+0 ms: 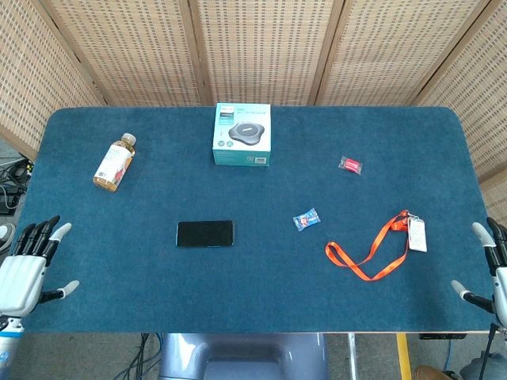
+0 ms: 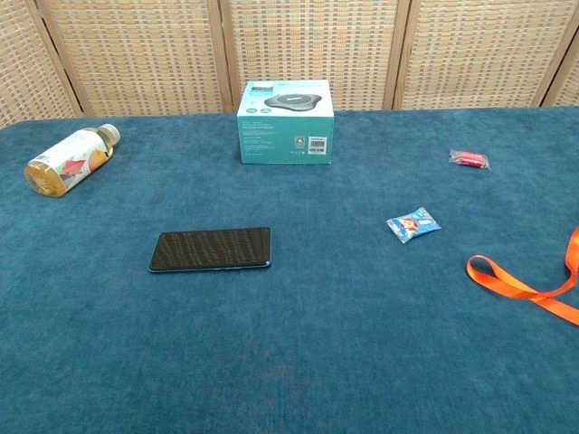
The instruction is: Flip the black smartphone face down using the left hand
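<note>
The black smartphone [image 1: 205,233] lies flat, screen up, on the blue table cover [image 1: 158,190], left of centre; the chest view shows the smartphone [image 2: 211,249] too. My left hand [image 1: 25,267] hovers at the table's front left corner, well left of the phone, fingers spread and holding nothing. At the front right edge is my right hand [image 1: 489,269], partly cut off by the frame, fingers apart and empty. Neither hand appears in the chest view.
A juice bottle [image 1: 115,161] lies on its side at the back left. A teal box [image 1: 242,134] stands at the back centre. A blue candy wrapper [image 1: 306,219], a small red packet [image 1: 349,164] and an orange lanyard [image 1: 379,249] with a tag lie to the right.
</note>
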Tool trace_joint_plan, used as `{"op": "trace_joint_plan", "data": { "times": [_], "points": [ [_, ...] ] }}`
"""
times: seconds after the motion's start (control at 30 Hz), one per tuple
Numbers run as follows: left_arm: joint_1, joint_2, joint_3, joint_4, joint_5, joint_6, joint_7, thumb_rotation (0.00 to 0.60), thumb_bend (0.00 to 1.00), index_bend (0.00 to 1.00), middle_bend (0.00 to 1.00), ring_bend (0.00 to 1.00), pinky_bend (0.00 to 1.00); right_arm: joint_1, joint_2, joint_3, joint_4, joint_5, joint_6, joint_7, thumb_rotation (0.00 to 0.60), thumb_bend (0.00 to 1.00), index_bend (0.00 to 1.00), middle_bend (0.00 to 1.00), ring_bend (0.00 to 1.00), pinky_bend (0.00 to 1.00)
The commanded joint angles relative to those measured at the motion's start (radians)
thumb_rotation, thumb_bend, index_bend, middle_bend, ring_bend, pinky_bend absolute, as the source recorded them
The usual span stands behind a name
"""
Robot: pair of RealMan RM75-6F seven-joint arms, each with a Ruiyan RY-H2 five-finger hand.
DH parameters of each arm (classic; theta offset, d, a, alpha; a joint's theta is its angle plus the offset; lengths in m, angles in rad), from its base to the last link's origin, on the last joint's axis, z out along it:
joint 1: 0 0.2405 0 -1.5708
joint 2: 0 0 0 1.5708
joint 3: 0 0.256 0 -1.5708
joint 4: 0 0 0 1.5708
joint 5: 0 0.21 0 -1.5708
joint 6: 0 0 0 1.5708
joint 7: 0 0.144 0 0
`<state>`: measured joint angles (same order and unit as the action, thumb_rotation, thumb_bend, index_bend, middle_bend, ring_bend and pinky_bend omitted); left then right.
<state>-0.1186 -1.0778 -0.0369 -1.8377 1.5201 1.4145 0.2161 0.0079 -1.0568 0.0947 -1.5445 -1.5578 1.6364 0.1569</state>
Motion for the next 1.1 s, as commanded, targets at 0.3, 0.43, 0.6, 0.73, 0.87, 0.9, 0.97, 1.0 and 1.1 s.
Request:
{"op": "trace_joint_plan", "data": {
  "times": [0.3,0.43,0.6,0.73,0.87,0.9,0.97,1.0,1.1],
  "points": [
    [-0.414,-0.242,-0.2,0.178,-0.255,-0.507,0.006,0.6,0.0,0.0,0.0,0.0,0.0,0.013,0.013,0.003,-0.014,0.038,-0.05,-0.024,0.6,0.0,0.0,0.0,0.0,0.0],
    [-0.507,-0.304,-0.226,0.221,-0.378,-0.593,0.082,0.6,0.0,0.08,0.0,0.0,0.0,0.019,0.01,0.006,-0.009,0.049,-0.065,-0.024,0.6,0.0,0.0,0.0,0.0,0.0],
    [-0.608,-0.371,-0.249,0.252,-0.536,-0.657,0.141,0.6,0.0,0.21,0.0,0.0,0.0,0.03,0.002,0.007,0.002,0.058,-0.088,-0.03,0.6,0.0,0.0,0.0,0.0,0.0],
    [-0.704,-0.441,-0.238,0.291,-0.688,-0.647,0.263,0.6,0.05,0.26,0.0,0.0,0.0,0.033,0.0,0.01,0.008,0.063,-0.092,-0.029,0.6,0.0,0.0,0.0,0.0,0.0],
    [-0.787,-0.517,-0.218,0.316,-0.822,-0.598,0.386,0.6,0.06,0.27,0.0,0.0,0.0,0.037,0.001,0.006,0.01,0.051,-0.093,-0.032,0.6,0.0,0.0,0.0,0.0,0.0],
    [-0.796,-0.524,-0.214,0.317,-0.838,-0.589,0.401,0.6,0.06,0.27,0.0,0.0,0.0,0.037,0.001,0.006,0.009,0.051,-0.094,-0.032,0.6,0.0,0.0,0.0,0.0,0.0],
    [-0.817,-0.545,-0.204,0.322,-0.881,-0.566,0.434,0.6,0.06,0.27,0.0,0.0,0.0,0.039,0.002,0.006,0.008,0.051,-0.096,-0.03,0.6,0.0,0.0,0.0,0.0,0.0],
    [-0.827,-0.555,-0.202,0.326,-0.899,-0.558,0.443,0.6,0.08,0.27,0.0,0.0,0.0,0.039,0.002,0.007,0.008,0.052,-0.097,-0.029,0.6,0.0,0.0,0.0,0.0,0.0],
    [-0.855,-0.589,-0.192,0.351,-0.946,-0.552,0.462,0.6,0.11,0.27,0.0,0.0,0.0,0.041,0.003,0.005,0.008,0.051,-0.1,-0.023,0.6,0.0,0.0,0.0,0.0,0.0]
  ]
}}
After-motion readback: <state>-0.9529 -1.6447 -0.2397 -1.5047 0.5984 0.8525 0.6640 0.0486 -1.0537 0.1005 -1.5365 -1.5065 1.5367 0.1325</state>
